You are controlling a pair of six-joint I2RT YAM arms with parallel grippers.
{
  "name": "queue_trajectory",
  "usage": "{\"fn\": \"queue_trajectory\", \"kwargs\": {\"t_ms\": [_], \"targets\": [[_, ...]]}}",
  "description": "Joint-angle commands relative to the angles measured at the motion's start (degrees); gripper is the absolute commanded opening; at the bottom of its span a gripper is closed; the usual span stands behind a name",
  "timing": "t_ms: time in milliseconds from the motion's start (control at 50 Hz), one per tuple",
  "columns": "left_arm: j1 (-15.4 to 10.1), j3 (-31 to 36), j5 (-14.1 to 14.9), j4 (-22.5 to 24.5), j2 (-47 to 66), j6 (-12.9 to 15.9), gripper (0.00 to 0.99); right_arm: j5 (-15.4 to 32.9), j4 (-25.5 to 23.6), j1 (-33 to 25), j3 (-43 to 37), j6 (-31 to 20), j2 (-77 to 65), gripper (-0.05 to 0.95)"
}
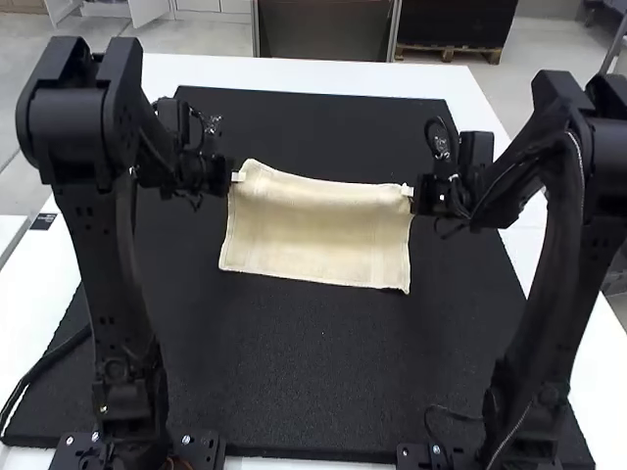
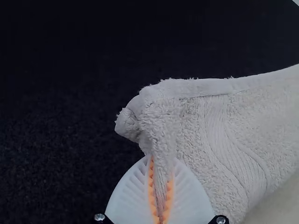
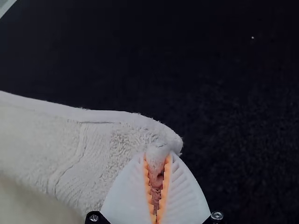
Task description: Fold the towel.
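Note:
In the high view a cream towel (image 1: 312, 230) spans between the two grippers, its upper edge sagging slightly and its lower part hanging or lying toward the arms' bases. My left gripper (image 1: 237, 177) holds its upper left corner, and my right gripper (image 1: 407, 191) its upper right corner. In the left wrist view my left gripper (image 2: 161, 186) is shut on a bunched corner of the towel (image 2: 210, 130). The right wrist view has my right gripper (image 3: 156, 186) shut on the other corner of the towel (image 3: 107, 144), pinched between the orange pads.
A black mat (image 1: 294, 362) lies beneath the towel on a white table (image 1: 323, 74). The two arms stand at either side of the mat. A dark cable (image 1: 44, 367) runs over the mat's left edge.

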Motion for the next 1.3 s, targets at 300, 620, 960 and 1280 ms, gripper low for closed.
{"fn": "queue_trajectory", "kwargs": {"t_ms": [300, 620, 960, 1280], "targets": [[0.84, -3.27, 0.76, 0.09, -4.97, 1.03, 0.023, -0.89, -1.84, -0.97, -2.87, 0.26, -6.75, -0.02], [0.84, -6.44, 0.85, 0.09, -7.61, 1.03, 0.023, -2.56, -3.77, -1.06, -5.69, -0.18, -10.18, -0.02], [3.13, -8.55, 0.76, 0.09, -9.36, 2.18, 0.023, -3.44, -6.5, -0.97, -8.06, -0.79, -14.75, -0.02], [5.94, -10.83, 0.85, -1.58, -10.77, 5.52, 0.023, -3.44, -7.73, -0.97, -10.43, -1.05, -17.12, -0.02]]}}
